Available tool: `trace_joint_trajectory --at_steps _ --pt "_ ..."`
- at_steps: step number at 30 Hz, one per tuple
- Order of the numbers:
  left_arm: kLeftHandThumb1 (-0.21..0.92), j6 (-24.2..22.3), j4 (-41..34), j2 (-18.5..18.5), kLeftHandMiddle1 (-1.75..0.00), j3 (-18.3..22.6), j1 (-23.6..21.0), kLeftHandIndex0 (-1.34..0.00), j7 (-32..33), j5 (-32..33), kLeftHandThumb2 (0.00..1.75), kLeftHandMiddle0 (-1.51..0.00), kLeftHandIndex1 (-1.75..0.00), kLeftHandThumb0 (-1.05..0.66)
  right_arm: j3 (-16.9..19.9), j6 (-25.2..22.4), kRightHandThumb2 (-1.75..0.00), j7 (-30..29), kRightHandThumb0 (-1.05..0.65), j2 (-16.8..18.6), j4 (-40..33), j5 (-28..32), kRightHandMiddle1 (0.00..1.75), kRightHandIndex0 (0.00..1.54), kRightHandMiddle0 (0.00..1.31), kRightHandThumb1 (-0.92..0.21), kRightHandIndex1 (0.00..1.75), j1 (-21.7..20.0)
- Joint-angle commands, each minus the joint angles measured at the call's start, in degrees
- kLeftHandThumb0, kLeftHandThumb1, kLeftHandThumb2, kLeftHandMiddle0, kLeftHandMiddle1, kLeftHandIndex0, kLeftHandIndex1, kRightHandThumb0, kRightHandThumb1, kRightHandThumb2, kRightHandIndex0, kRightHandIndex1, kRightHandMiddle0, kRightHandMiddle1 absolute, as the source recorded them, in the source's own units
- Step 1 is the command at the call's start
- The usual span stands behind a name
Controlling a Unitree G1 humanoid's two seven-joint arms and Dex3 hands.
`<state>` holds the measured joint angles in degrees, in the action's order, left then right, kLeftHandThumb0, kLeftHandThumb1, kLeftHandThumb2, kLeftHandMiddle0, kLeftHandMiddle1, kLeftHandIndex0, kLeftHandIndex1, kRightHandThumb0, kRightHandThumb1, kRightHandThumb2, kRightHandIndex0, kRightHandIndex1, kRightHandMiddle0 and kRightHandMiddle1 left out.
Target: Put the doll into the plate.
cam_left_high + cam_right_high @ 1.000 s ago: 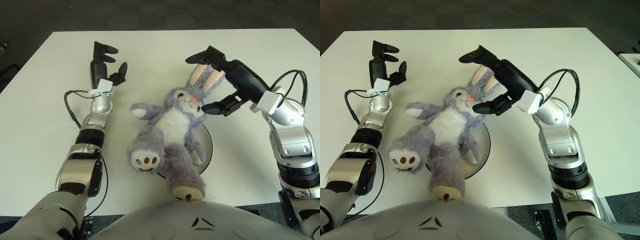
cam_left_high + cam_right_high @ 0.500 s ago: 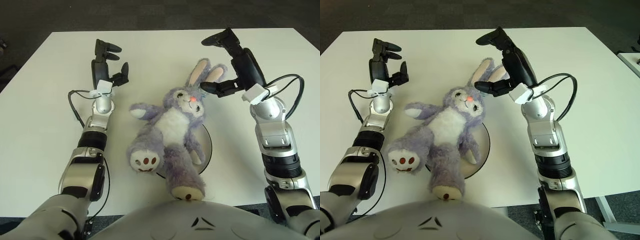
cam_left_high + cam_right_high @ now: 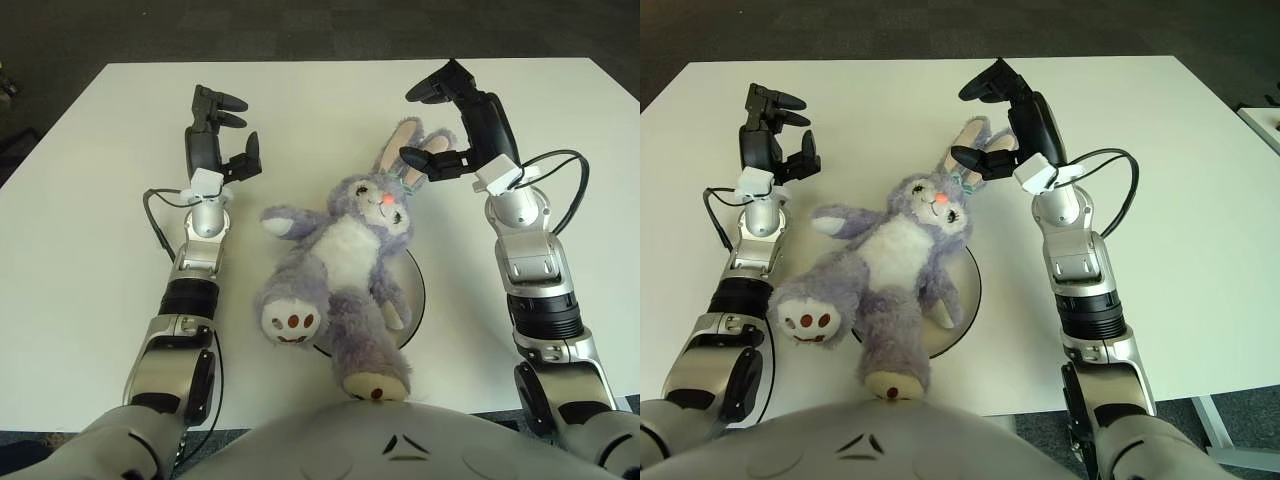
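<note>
Doll (image 3: 340,265) lies face-up across the plate (image 3: 416,293), torso on it, left leg and arm spilling onto the table (image 3: 80,240). Right hand (image 3: 462,125) released, at the ears. Left hand (image 3: 215,140) released, far left of the doll.

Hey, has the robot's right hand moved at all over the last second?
Yes. The right hand, fingers open, has moved away from the doll face and swung toward the table's far edge, now showing beside the ears.

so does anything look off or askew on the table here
The doll lies askew over the plate, one leg and an arm sprawled off its left edge onto the table. Both hands, left hand and right hand, are open.
</note>
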<state>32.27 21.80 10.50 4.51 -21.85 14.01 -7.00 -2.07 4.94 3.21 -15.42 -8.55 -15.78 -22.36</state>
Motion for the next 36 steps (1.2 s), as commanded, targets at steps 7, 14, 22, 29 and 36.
trace_joint_trajectory --at_steps 7,14,22,29,36 --pt "0.44 -2.49 -3.14 -0.8 -1.75 1.48 1.8 -0.4 -1.93 1.89 1.19 -0.42 -1.75 -0.01 2.94 1.19 -1.06 -0.74 -0.08 0.93 3.81 3.87 1.43 0.56 0.67 -0.37 1.51 -1.94" --pt "0.42 -2.42 -4.18 -0.82 -1.75 1.97 2.38 -0.41 -2.17 1.39 1.2 -0.42 -1.75 -0.01 3.48 0.56 -1.21 -2.67 -0.01 2.76 5.3 4.61 1.43 0.61 0.72 -0.27 1.57 -1.76" --pt "0.4 -1.85 -4.47 -0.57 -1.75 2.5 2.64 -0.42 -2.16 0.77 1.23 -0.44 -1.75 -0.01 4.34 -0.71 -1.27 -4.95 -0.01 6.33 5.77 6.83 1.44 0.66 0.76 -0.21 1.55 -1.71" --pt "0.39 -1.98 -4.59 -0.4 -1.75 2.81 2.75 -0.43 -2.74 1.1 1.24 -0.45 -1.75 -0.01 4.69 -1.54 -1.28 -5.79 -0.01 8.26 6.41 8.13 1.43 0.65 0.81 -0.2 1.53 -1.93" --pt "0.39 -1.92 -4.77 -0.38 -1.75 3.13 2.87 -0.43 -3.19 1.39 1.25 -0.45 -1.75 -0.01 6.47 -5.06 -1.25 -2.81 -0.01 7.38 11.85 11.78 1.44 0.63 0.8 -0.22 1.52 -3.39"
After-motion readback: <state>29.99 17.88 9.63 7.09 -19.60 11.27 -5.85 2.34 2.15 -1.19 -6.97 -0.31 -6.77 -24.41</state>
